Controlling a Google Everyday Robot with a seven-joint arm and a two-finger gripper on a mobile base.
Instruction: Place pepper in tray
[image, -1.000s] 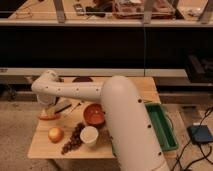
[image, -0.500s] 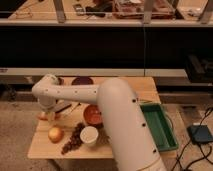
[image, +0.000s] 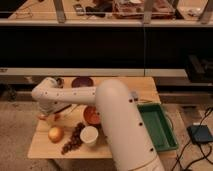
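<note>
The slim red-orange pepper (image: 44, 117) lies at the left edge of the wooden table (image: 125, 87). My gripper (image: 54, 114) hangs from the white arm's bent wrist and is right at the pepper, partly covering it. I cannot tell whether it touches the pepper. The dark green tray (image: 159, 126) sits at the table's right end, far from the gripper. My large white arm crosses the table between them.
A round yellow-orange onion (image: 56, 134), a bunch of dark grapes (image: 73, 139), a white cup (image: 89, 135) and a reddish-brown bowl (image: 91, 114) sit at front left. A dark bowl (image: 82, 81) stands at the back. A black box (image: 200, 134) lies on the floor at right.
My arm's bulk has barely moved, still covering the tray's left edge. The gripper has stayed at the pepper by the table's left edge.
</note>
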